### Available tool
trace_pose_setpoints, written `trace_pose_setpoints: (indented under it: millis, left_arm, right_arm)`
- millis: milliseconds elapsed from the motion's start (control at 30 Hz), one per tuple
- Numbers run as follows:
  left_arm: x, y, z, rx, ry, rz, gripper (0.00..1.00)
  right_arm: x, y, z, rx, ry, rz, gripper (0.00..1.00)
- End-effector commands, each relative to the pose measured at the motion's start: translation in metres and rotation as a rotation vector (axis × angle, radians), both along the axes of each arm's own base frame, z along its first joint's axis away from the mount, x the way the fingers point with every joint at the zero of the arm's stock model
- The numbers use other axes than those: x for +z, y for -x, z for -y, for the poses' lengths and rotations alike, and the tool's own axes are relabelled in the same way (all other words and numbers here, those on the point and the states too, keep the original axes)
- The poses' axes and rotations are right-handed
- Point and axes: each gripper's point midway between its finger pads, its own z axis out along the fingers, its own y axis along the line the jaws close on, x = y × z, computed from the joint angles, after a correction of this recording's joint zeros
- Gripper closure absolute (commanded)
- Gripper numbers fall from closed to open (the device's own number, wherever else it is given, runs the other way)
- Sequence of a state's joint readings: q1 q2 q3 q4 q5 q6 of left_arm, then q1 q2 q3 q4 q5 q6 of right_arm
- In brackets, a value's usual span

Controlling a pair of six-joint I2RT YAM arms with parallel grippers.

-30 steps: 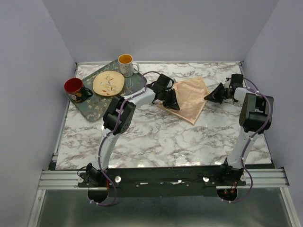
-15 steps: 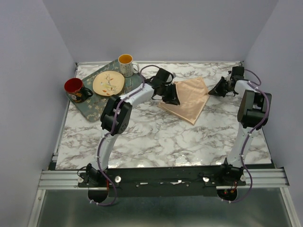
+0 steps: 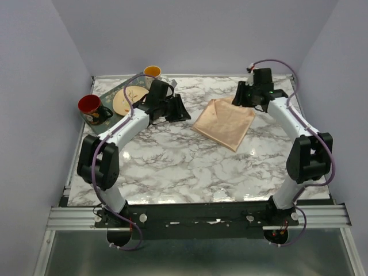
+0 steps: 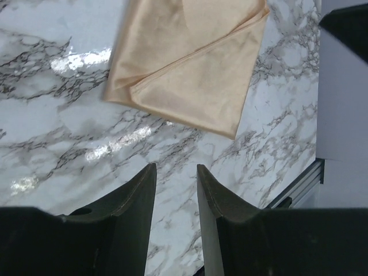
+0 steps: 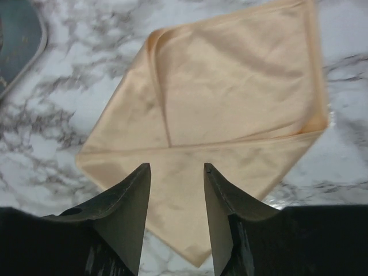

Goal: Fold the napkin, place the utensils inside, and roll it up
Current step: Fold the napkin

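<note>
The napkin (image 3: 224, 123) lies folded on the marble table, a peach-tan diamond right of centre. In the right wrist view the napkin (image 5: 230, 109) fills the middle, its fold lines showing. My right gripper (image 3: 240, 95) hangs over the napkin's far corner. Its jaws (image 5: 177, 167) are open and nothing is between them. My left gripper (image 3: 180, 109) is left of the napkin and apart from it, near the tray. It is open (image 4: 175, 169) over bare marble, with the napkin (image 4: 190, 63) ahead of it. The utensils are out of view.
A dark floral tray (image 3: 112, 137) sits at the back left, holding a cream floral plate (image 3: 127, 99), a red mug (image 3: 91, 107) and a mug with an orange inside (image 3: 152, 72). The tray's corner (image 5: 17, 40) shows in the right wrist view. Walls close in on three sides.
The left gripper pulled back left off the napkin toward the tray and opened. The right arm swung from the right edge to the napkin's far corner and opened.
</note>
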State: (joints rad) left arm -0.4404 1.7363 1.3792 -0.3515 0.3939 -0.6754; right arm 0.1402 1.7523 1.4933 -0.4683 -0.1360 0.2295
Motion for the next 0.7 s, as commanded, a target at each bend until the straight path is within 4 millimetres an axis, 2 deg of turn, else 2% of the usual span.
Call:
trace_pose_setpoints:
  millis: [0,33,67,100,167,267,333,433,567,600,633,667]
  left_arm:
    - [0.001,0.006,-0.008,0.023,0.062,0.018,0.56]
    - [0.000,0.006,-0.002,-0.001,0.083,0.001,0.60]
    - [-0.010,0.003,0.008,-0.027,0.106,-0.036,0.62]
    - [-0.007,-0.001,0.014,-0.037,0.138,-0.039,0.64]
    - [-0.002,-0.009,0.030,-0.054,0.218,-0.058,0.70]
    - [-0.020,-0.021,0.045,-0.072,0.212,-0.094,0.76]
    - [-0.044,-0.026,0.050,-0.075,0.189,-0.139,0.78]
    - [-0.065,-0.029,0.051,-0.063,0.171,-0.177,0.78]
    - [-0.085,-0.037,0.048,-0.048,0.118,-0.191,0.79]
    - [-0.090,-0.040,0.047,-0.045,0.097,-0.182,0.79]
    - [-0.092,-0.041,0.046,-0.044,0.090,-0.183,0.79]
    - [-0.096,-0.041,0.046,-0.042,0.080,-0.190,0.79]
  right_arm:
    - [-0.057,0.052,-0.044,0.135,0.023,-0.173,0.49]
    - [-0.059,0.055,-0.052,0.143,-0.022,-0.188,0.50]
    - [-0.060,0.058,-0.061,0.151,-0.079,-0.199,0.54]
    - [-0.059,0.063,-0.077,0.210,-0.159,-0.209,0.55]
    - [-0.066,0.074,-0.089,0.221,-0.243,-0.256,0.59]
    - [-0.072,0.085,-0.110,0.282,-0.376,-0.287,0.65]
    - [-0.076,0.090,-0.119,0.323,-0.426,-0.314,0.69]
    - [-0.083,0.095,-0.122,0.347,-0.384,-0.308,0.68]
    - [-0.096,0.100,-0.115,0.398,-0.178,-0.258,0.55]
    - [-0.098,0.093,-0.108,0.373,-0.096,-0.237,0.53]
    - [-0.101,0.098,-0.105,0.382,-0.040,-0.251,0.52]
    - [-0.104,0.102,-0.110,0.425,0.024,-0.240,0.49]
